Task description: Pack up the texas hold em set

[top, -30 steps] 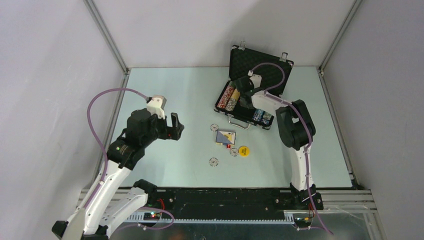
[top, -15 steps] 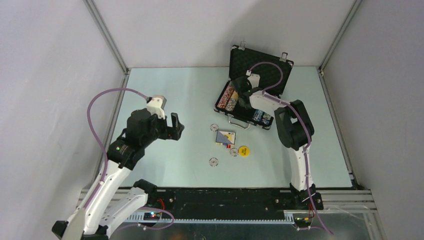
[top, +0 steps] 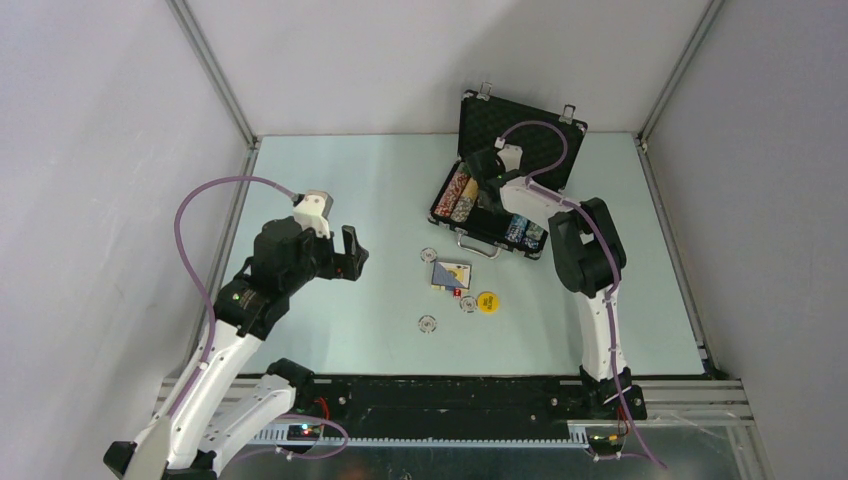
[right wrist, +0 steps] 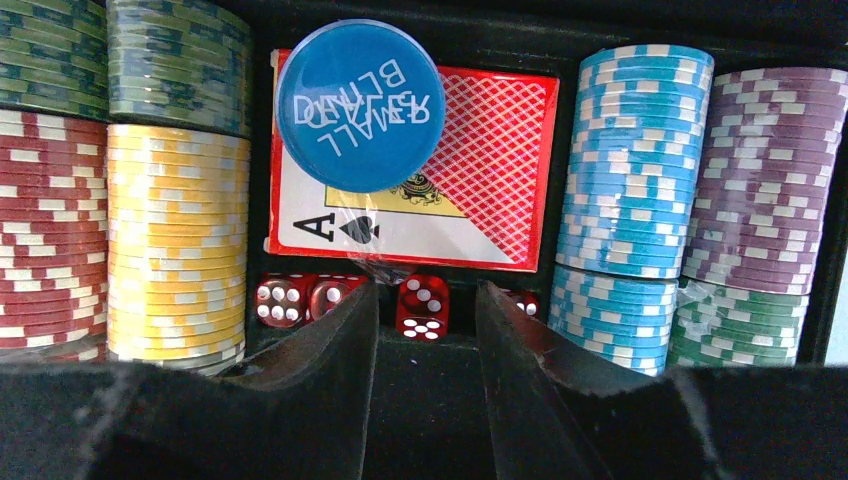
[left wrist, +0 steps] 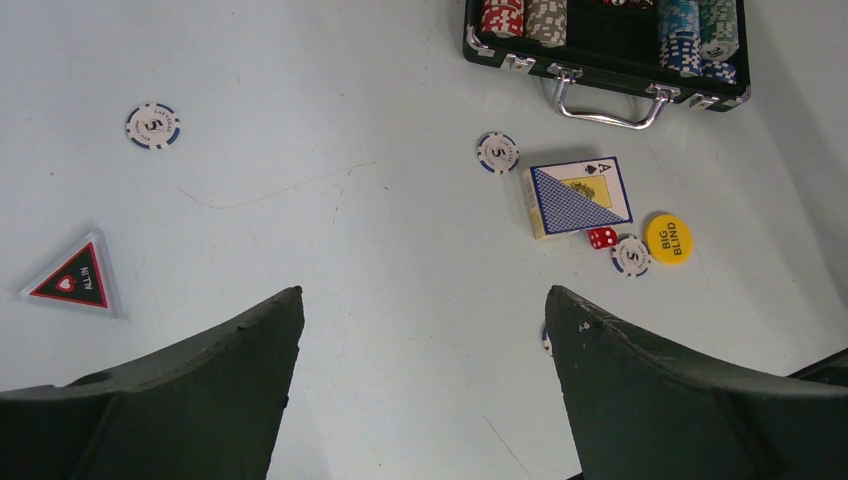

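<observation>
Black rectangular briefcase (top: 520, 125), open: chip stacks (right wrist: 175, 260) and blue round plastic disc (right wrist: 360, 105) stowed. Loose at its six o'clock: blue-backed card deck (left wrist: 578, 195), yellow round disc (left wrist: 668, 238), white poker chips (left wrist: 153, 126). Left gripper (left wrist: 425, 300) and right gripper (right wrist: 427, 295) both spread, empty.

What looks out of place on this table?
Loose pieces lie outside the open case: a blue card deck, a red die, a yellow disc, white chips and, far off alone, a triangular marker. Inside, the blue disc sits askew, overhanging the edge of the red deck.
</observation>
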You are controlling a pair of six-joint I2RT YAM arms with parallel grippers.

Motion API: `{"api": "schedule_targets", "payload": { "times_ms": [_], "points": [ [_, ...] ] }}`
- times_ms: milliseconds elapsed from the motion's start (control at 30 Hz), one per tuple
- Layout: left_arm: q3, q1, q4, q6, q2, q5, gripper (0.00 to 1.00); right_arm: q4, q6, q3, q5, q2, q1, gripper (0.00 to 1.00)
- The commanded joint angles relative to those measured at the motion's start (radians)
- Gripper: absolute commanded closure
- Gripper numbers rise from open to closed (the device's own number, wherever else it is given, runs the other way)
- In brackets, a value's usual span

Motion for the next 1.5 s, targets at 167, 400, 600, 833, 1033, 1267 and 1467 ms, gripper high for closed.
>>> {"api": "schedule_targets", "payload": {
  "times_ms": [167, 400, 600, 833, 1033, 1267, 1467],
  "points": [
    [0.000, 0.006, 0.032, 0.027, 0.001, 0.015, 0.04, 0.009, 0.018, 0.002, 0.006, -0.009, -0.002, 0.65],
    [0.000, 0.008, 0.032, 0.027, 0.001, 0.015, 0.04, 0.017, 0.019, -0.009, -0.001, -0.015, -0.004, 0.90],
    [-0.001, 0.007, 0.032, 0.027, 0.001, 0.015, 0.04, 0.037, 0.020, -0.034, 0.014, -0.037, 0.002, 0.94],
    [-0.001, 0.007, 0.031, 0.027, 0.000, 0.016, 0.04, 0.105, -0.007, -0.089, 0.084, -0.082, 0.029, 0.94],
    [0.000, 0.006, 0.032, 0.027, 0.001, 0.016, 0.04, 0.146, -0.037, -0.108, 0.134, -0.089, 0.050, 0.95],
    [0.000, 0.007, 0.033, 0.027, 0.000, 0.018, 0.04, 0.221, -0.073, -0.159, 0.177, -0.115, 0.073, 0.98],
    [0.001, 0.006, 0.033, 0.027, 0.001, 0.016, 0.04, 0.264, -0.108, -0.176, 0.202, -0.115, 0.083, 1.00]
  ]
}}
